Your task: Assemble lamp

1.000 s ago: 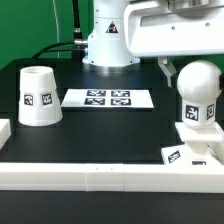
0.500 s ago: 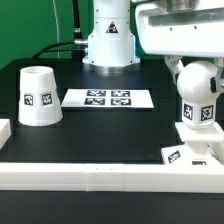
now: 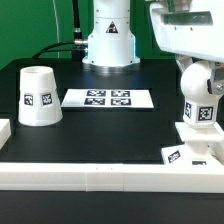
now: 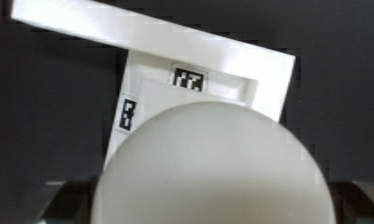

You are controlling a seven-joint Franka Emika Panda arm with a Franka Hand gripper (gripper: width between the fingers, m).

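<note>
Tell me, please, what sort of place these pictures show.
Probably a robotics lab bench: a white robot arm base at a black tabletop, a flat white marker board lying on it, and a matte white cone-shaped lamp shade carrying a square tag.

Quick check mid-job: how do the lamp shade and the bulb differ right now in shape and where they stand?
The shade is a truncated cone, narrow end up; the bulb is a ball on a neck. The shade stands alone on the table at the exterior view's left; the bulb stands on the base at its right, under the arm. Both are matte white, upright and tagged.
</note>
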